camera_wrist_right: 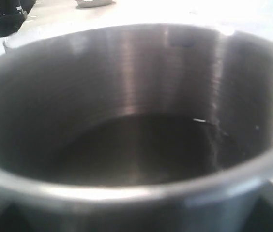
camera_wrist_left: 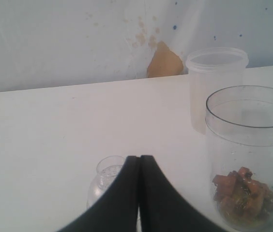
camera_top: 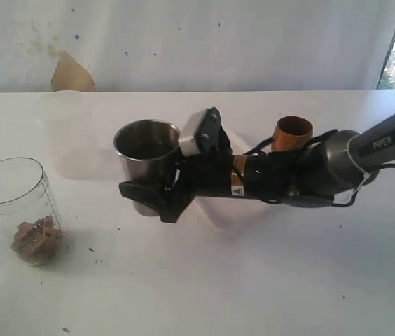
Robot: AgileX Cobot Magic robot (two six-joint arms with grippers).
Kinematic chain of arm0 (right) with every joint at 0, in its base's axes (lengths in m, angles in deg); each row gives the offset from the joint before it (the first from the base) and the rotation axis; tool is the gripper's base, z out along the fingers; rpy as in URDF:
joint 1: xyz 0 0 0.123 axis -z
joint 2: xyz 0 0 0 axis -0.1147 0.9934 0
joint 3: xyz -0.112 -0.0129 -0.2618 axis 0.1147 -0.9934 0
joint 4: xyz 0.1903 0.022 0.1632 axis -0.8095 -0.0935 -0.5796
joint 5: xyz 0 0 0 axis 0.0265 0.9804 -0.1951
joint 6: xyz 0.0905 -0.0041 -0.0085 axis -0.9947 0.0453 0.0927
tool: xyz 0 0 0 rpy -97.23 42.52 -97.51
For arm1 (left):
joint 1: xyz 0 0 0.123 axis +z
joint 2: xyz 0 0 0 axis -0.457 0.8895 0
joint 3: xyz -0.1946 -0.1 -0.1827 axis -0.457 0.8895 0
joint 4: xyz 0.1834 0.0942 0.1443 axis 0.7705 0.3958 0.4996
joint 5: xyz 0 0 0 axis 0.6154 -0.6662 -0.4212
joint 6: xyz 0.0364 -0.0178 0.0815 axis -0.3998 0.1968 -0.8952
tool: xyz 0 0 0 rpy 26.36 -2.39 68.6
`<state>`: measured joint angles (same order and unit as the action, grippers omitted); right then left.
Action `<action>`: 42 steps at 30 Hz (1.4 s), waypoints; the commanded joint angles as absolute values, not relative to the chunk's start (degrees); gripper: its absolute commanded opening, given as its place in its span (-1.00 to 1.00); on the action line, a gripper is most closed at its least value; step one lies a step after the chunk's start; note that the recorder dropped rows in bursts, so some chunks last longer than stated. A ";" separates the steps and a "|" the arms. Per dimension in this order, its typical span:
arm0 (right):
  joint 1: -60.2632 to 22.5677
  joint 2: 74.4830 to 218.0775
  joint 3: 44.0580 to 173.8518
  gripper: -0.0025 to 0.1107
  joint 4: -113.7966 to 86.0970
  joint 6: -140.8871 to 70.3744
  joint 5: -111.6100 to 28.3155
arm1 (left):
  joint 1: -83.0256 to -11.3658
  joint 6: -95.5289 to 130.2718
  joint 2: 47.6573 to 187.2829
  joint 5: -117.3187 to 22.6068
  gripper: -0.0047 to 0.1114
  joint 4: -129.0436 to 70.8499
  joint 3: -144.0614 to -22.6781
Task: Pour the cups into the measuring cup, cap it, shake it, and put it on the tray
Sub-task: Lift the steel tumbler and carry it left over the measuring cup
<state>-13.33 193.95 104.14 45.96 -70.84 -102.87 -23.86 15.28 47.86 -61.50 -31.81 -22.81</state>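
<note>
The steel tumbler (camera_top: 146, 143) hangs upright above the table with my right gripper (camera_top: 143, 183) shut around its lower wall. Its near finger crosses the front and the far finger is hidden behind. The right wrist view is filled by the tumbler's rim (camera_wrist_right: 127, 191) and dark inside. The wooden cup (camera_top: 293, 133) stands behind the right arm. The clear measuring cup (camera_top: 17, 203) (camera_wrist_left: 250, 154) holds brown chunks at the left. My left gripper (camera_wrist_left: 139, 158) is shut and empty beside it. A faint tray edge (camera_top: 218, 213) shows under the arm.
A frosted white tub (camera_wrist_left: 216, 82) (camera_top: 78, 133) stands behind the measuring cup. A small clear rounded piece (camera_wrist_left: 105, 176) lies on the table under the left fingers. A white wall with a tan patch (camera_top: 71, 73) closes the back.
</note>
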 commanded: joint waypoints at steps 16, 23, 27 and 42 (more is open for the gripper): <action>-24.17 192.19 123.72 -0.96 45.10 -77.62 -88.08 | -23.97 15.32 47.66 -60.71 -0.92 -31.81 -22.68; -24.30 195.81 129.40 -0.96 45.10 -81.19 -86.50 | -23.97 15.32 47.66 -60.71 -0.92 -31.81 -22.68; -24.40 196.91 131.00 -0.96 45.10 -81.19 -86.06 | -23.97 15.32 47.66 -60.71 -0.92 -31.81 -22.68; -26.03 200.39 136.16 -0.96 45.10 -80.52 -81.45 | -23.97 15.32 47.66 -60.71 -0.92 -31.81 -22.68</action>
<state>-25.81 201.00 135.07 46.60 -80.75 -79.45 -23.86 15.28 47.86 -61.50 -31.81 -22.81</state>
